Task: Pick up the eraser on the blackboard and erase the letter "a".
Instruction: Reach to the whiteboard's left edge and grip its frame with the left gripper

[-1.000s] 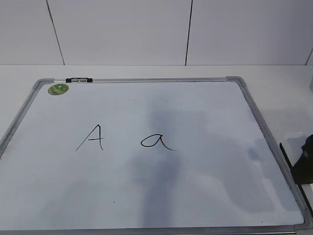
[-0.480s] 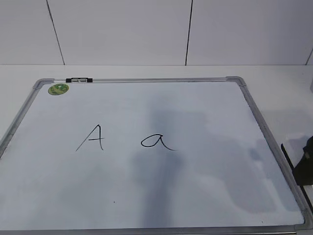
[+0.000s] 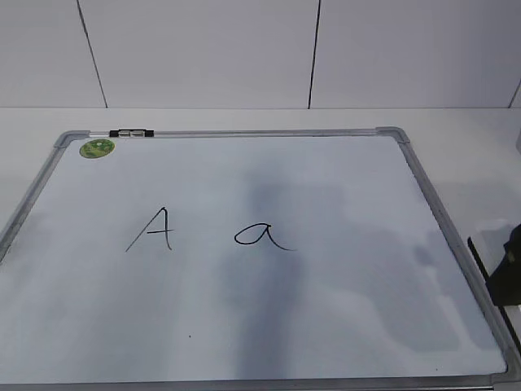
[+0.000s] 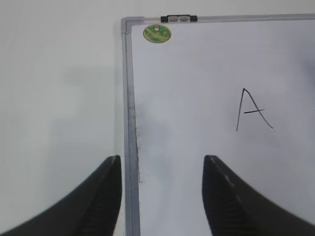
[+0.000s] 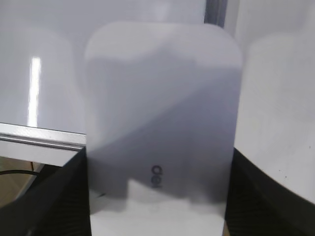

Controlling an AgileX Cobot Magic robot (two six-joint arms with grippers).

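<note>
The blackboard (image 3: 244, 133) is a white board in a grey frame with a green sticker (image 3: 97, 148) at its far left corner. The letter "a" (image 3: 262, 236) is drawn near its middle, right of a capital "A" (image 3: 152, 230). My right gripper (image 5: 157, 196) is shut on the eraser (image 5: 162, 98), a white oblong with small grey print, held above the board's near right corner. In the exterior view only a dark part of that gripper (image 3: 509, 273) shows at the right edge. My left gripper (image 4: 161, 160) is open and empty over the board's left frame (image 4: 129, 98).
A small black-and-white clip (image 3: 131, 132) sits on the board's far frame near the sticker. White table surface surrounds the board, with a white panelled wall behind. The board's frame (image 5: 39, 135) passes under the eraser in the right wrist view.
My right gripper with the eraser has stayed in place at the board's right edge. The letters and the left side are unchanged.
</note>
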